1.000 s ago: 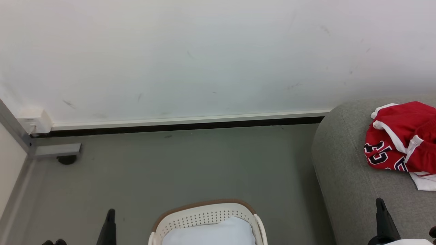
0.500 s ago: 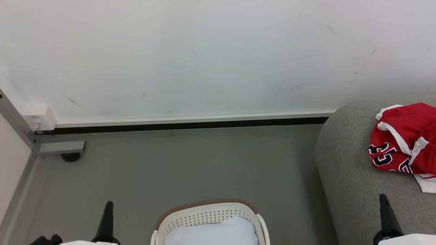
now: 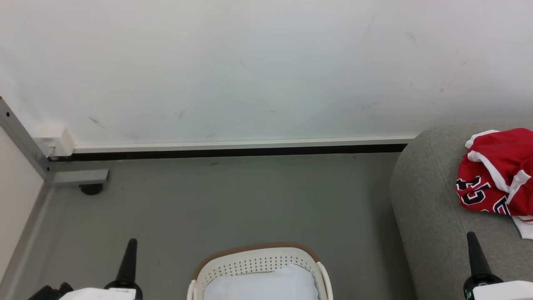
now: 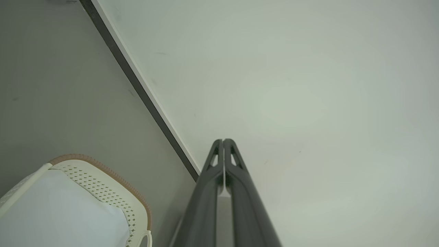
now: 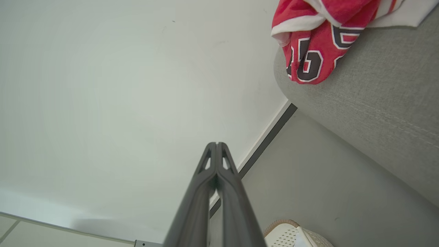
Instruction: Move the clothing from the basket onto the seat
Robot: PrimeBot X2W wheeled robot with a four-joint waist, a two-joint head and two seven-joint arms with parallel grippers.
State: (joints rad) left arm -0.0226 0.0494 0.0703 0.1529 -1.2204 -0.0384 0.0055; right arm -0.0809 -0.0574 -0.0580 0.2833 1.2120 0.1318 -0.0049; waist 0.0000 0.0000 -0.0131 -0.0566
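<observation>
The clothing point(image 3: 499, 171) is laid on the seat point(image 3: 429, 208) at right, so the left tool point(image 3: 131, 246) and right tool point(image 3: 471, 239) are closed, empty.

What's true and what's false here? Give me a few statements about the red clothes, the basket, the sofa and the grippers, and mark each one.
1. The red clothes lie on the sofa. True.
2. The basket holds red clothes. False: what shows inside it is a pale sheet.
3. The left gripper and the right gripper are both shut and hold nothing. True.
4. The basket stands on the sofa. False: it stands on the floor, beside the sofa.
5. The right gripper touches the red clothes. False: it is apart from them.
</observation>
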